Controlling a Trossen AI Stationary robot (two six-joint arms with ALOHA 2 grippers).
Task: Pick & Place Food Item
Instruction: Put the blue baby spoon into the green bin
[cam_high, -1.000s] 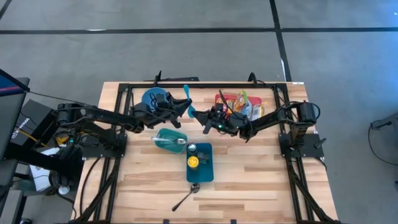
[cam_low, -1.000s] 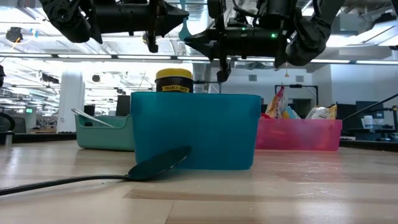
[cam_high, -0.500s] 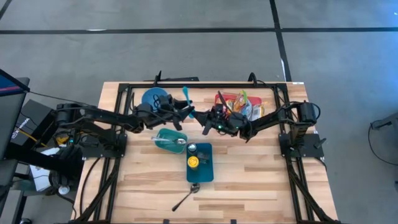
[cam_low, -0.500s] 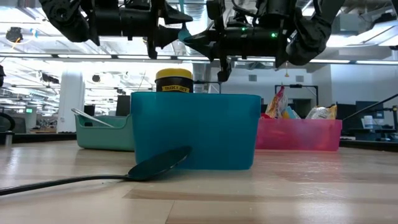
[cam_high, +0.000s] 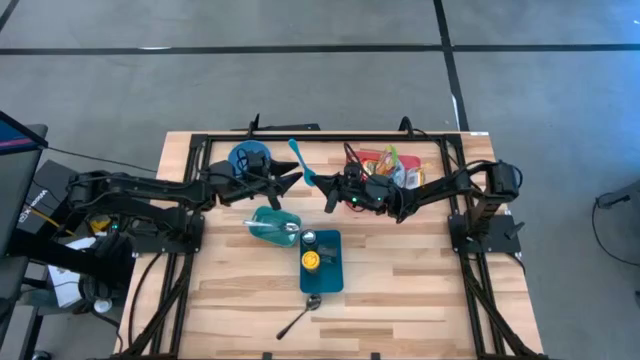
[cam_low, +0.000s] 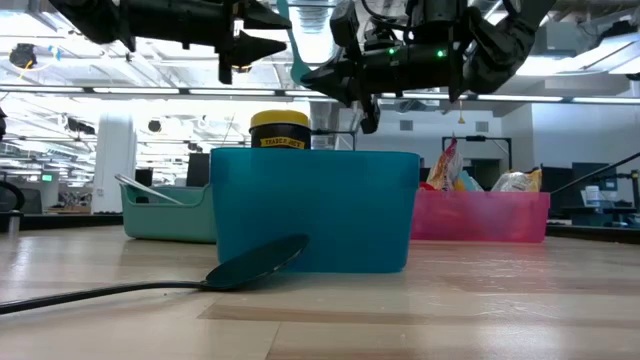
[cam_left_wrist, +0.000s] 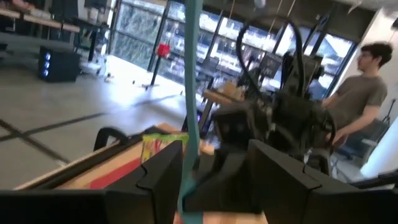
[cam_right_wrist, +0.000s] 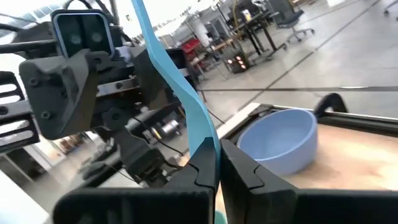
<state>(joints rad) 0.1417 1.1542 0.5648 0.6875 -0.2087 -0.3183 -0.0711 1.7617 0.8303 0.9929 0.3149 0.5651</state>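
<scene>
Two end effectors: right (cam_right_wrist: 214, 163) pinches the blue utensil (cam_right_wrist: 177, 87); left (cam_left_wrist: 205, 171) spread beside it.

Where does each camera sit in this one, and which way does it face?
High: above the table, looking straight down; shows both arms, left gripper, right gripper.
Low: at table height, looking level across; teal bin ahead, arms overhead.
Left wrist: on the left arm, facing the right arm; own fingers.
Right wrist: on the right arm, facing the blue bowl; own fingers.
Shared: both wrist views show the teal utensil.

Left hand (cam_high: 287, 178) opened, released the teal utensil (cam_high: 298, 160), and pulled back.
</scene>
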